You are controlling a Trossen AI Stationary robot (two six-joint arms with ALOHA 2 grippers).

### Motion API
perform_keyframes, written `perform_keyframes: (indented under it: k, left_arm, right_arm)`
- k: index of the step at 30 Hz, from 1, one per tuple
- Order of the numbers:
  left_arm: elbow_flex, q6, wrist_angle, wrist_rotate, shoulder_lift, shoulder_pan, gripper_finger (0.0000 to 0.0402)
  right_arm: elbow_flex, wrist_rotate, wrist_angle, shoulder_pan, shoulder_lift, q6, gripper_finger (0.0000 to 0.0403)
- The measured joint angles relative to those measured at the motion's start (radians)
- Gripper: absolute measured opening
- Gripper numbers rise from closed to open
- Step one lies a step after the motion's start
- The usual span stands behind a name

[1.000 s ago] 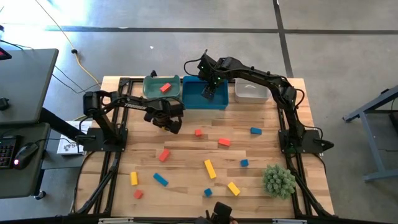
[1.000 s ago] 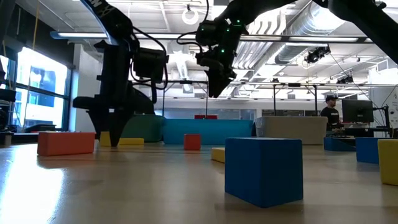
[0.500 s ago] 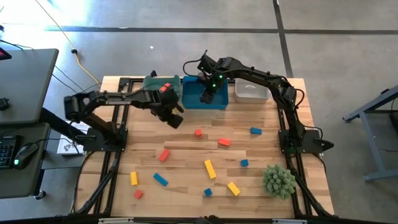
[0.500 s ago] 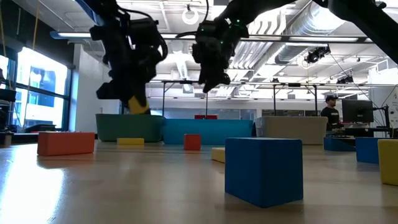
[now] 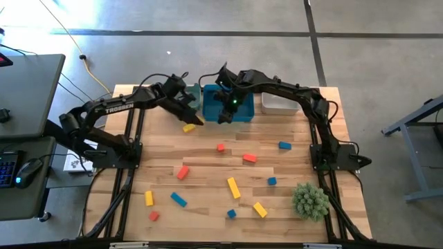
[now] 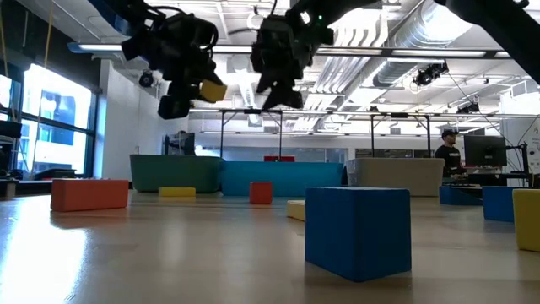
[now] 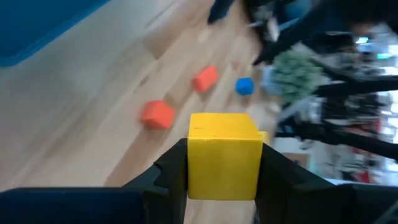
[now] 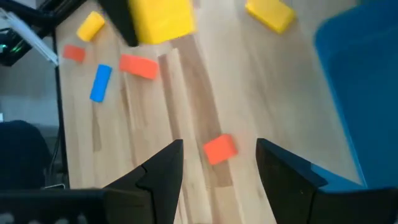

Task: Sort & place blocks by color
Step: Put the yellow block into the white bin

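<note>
My left gripper [image 5: 192, 109] is shut on a yellow block [image 7: 224, 155] in the air just in front of the green bin [image 6: 173, 173]. The block also shows in the low view [image 6: 211, 89] and the right wrist view [image 8: 160, 18]. Another yellow block [image 5: 188, 127] lies flat on the table below. My right gripper [image 5: 225, 111] hangs open over the near left part of the blue bin [image 5: 239, 104], with nothing between its fingers. Several red, blue and yellow blocks lie scattered on the table's near half. My left gripper pinches the yellow block by two opposite sides [image 7: 194, 162] between its two fingers [image 7: 171, 174]. The fingers slant down from the table's far left. The block is lifted clear of the table, high above it.
A white bin [image 5: 280, 102] stands to the right of the blue one. A green spiky ball [image 5: 309, 200] sits at the near right. Two red blocks [image 5: 221, 147] [image 5: 249, 158] lie mid-table. A person [image 6: 445, 152] stands in the room beyond the table.
My left gripper has risen from the table with the yellow block, swung toward the far edge and the green bin, and tipped up from pointing steeply down. My right gripper has shifted a little toward the table's left over the blue bin and turned.
</note>
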Motion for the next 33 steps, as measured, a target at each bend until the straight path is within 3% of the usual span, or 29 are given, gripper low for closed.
perform_keyframes:
  k: [8,16,26,33]
  left_arm:
    - [0.0,-0.008,0.078,0.209,0.0,0.071,0.0114]
    - [0.0,-0.153,0.297,0.379,0.0,0.07,0.0114]
    - [0.0,-0.388,0.609,0.448,0.001,0.073,0.0115]
    - [0.0,-0.471,0.699,0.467,0.001,0.081,0.0115]
  right_arm:
    - [0.0,0.208,0.08,0.099,-0.1,0.018,0.019]
    - [0.0,0.487,0.126,0.179,-0.186,0.016,0.019]
    - [0.0,0.498,0.134,0.201,-0.186,0.015,0.019]
    - [0.0,0.52,0.176,0.207,-0.186,-0.034,0.019]
